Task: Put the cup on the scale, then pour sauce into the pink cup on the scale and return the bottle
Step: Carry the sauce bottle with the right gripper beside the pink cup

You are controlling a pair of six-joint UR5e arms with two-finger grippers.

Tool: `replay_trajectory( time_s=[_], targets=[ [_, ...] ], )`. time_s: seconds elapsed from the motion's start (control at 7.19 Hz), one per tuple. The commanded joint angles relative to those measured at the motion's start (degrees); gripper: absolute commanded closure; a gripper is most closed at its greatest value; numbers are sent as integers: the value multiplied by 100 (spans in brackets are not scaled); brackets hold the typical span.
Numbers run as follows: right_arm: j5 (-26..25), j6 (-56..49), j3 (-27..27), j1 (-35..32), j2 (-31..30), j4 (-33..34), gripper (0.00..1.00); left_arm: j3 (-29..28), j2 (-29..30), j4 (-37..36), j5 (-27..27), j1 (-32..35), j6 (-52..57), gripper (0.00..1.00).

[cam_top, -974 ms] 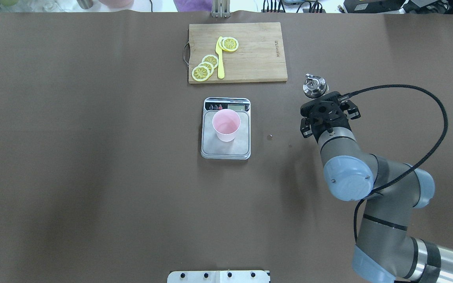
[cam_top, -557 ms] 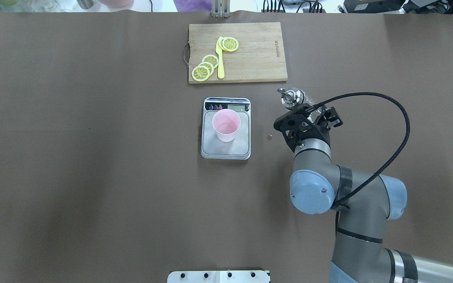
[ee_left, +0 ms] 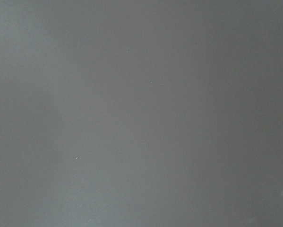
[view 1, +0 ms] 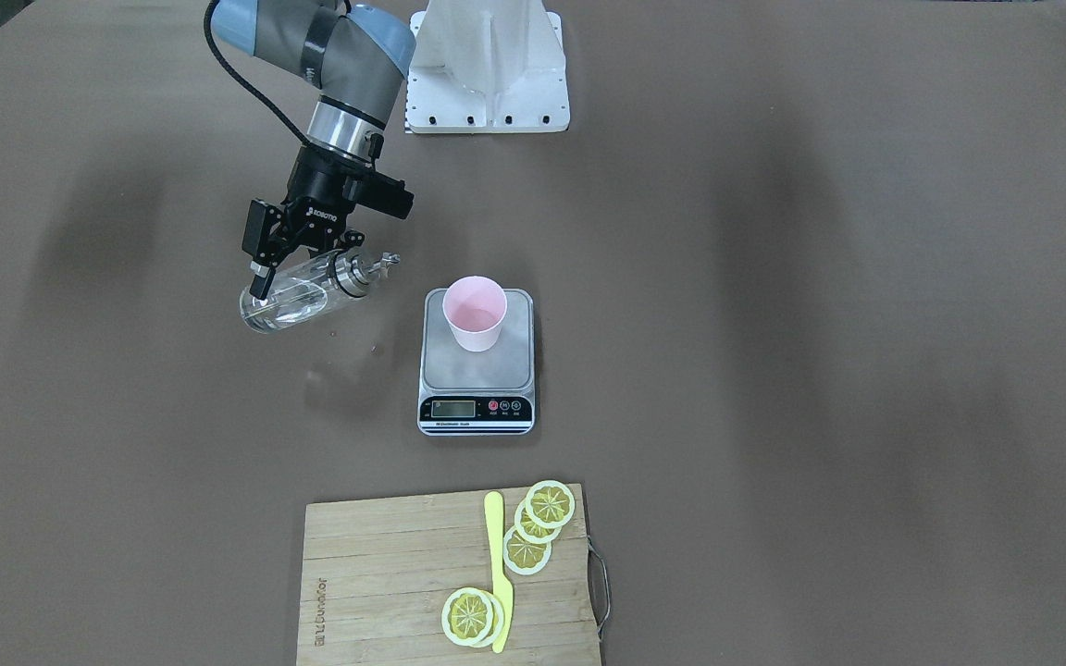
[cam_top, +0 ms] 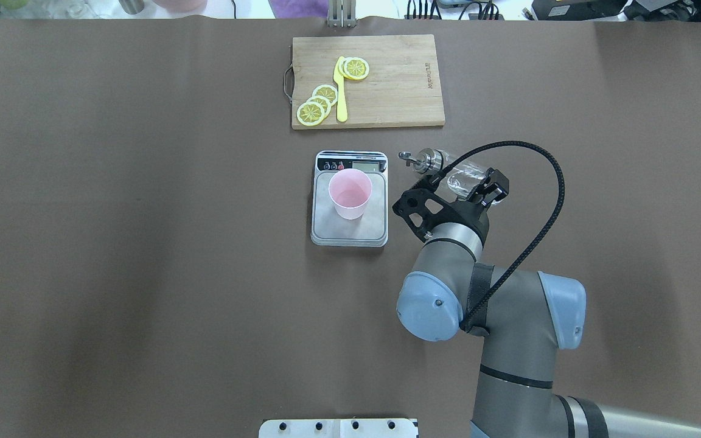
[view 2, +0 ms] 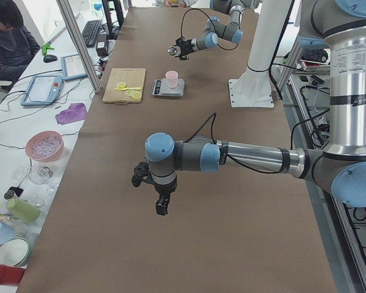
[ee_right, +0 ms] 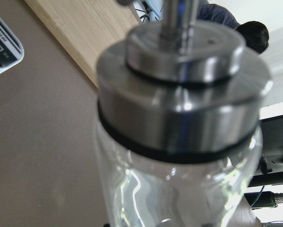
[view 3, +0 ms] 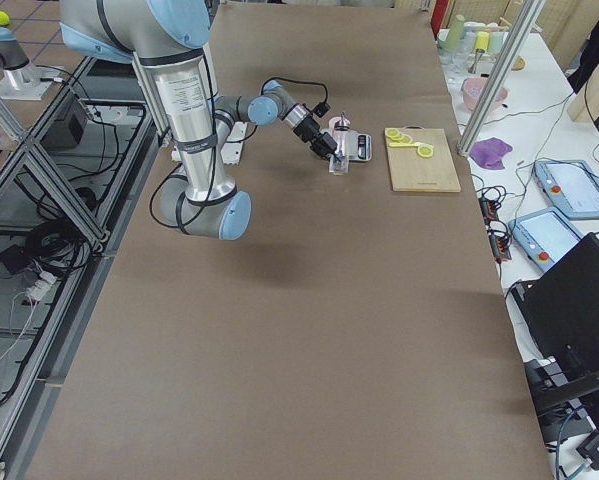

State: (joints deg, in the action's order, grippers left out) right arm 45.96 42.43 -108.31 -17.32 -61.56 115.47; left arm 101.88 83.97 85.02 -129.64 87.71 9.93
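In the right wrist view the bottle point(ee_right: 179, 142) is blurring at close range, its top running off the upper edge; the scale point(ee_right: 0, 45) is getting cropped at the left.

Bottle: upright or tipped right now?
Tipped. The bottle lies nearly sideways in the right hand, spout aimed toward the cup on the scale but short of its rim.

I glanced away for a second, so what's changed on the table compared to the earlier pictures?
The right gripper has carried the bottle leftward in the overhead view, towards the scale. It has tipped the bottle from upright to nearly on its side, with the spout aimed at the cup but still short of it. The cup, scale, cutting board, lemon slices and yellow knife stayed put.
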Motion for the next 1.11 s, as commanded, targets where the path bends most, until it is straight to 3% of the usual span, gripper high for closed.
replay_trajectory(
  time_s=[0.0, 0.28, 0.7, 0.97],
  targets=[
    [44, -461, -6, 9, 170, 563, 100, -36, -4, -3, -9, 0, 0, 1],
    [80, -806, -102, 9, 188, 599, 100, -124, -4, -3, -9, 0, 0, 1],
    [124, -833, -41, 44, 609, 1379, 100, -247, -4, -3, -26, 0, -18, 1],
    [115, -824, -24, 44, 663, 1549, 100, -309, -4, -3, -26, 0, -18, 1]
  ],
)
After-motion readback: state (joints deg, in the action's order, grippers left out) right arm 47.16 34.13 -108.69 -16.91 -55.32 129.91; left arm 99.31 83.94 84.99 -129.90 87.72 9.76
